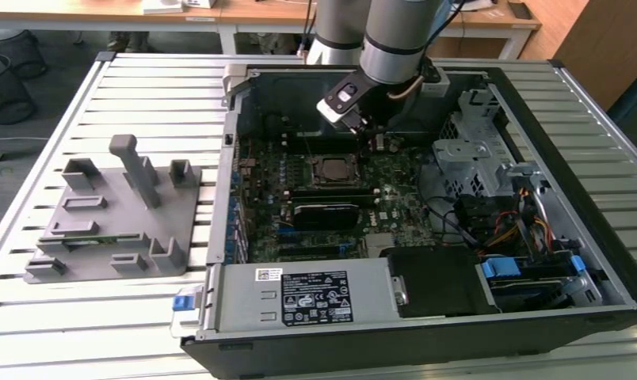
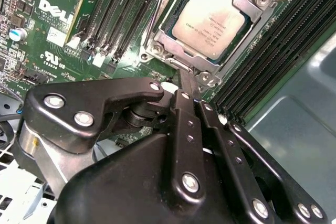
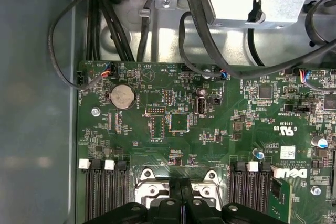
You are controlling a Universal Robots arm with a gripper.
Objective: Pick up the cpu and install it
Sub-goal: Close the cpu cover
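Observation:
The cpu (image 2: 210, 23), a flat square chip with a silver-grey top, lies inside the metal-framed socket (image 2: 157, 48) on the green motherboard. In the exterior view the cpu (image 1: 333, 169) sits mid-board inside the open computer case. My gripper (image 2: 185, 80) is shut, its two black fingers pressed together with nothing between them. The tips rest at the socket frame's edge, just beside the chip. In the exterior view the gripper (image 1: 375, 141) hangs over the board a little to the exterior view's right of the socket. The first wrist view shows the gripper (image 3: 181, 184) over the socket frame.
A grey plastic fixture (image 1: 118, 214) stands on the slatted table at the exterior view's left. Inside the case are a power supply (image 1: 297, 297), a metal drive cage (image 1: 472, 150), black cables (image 3: 194, 30), memory slots (image 2: 121, 9) on both sides of the socket, and a coin battery (image 3: 122, 96).

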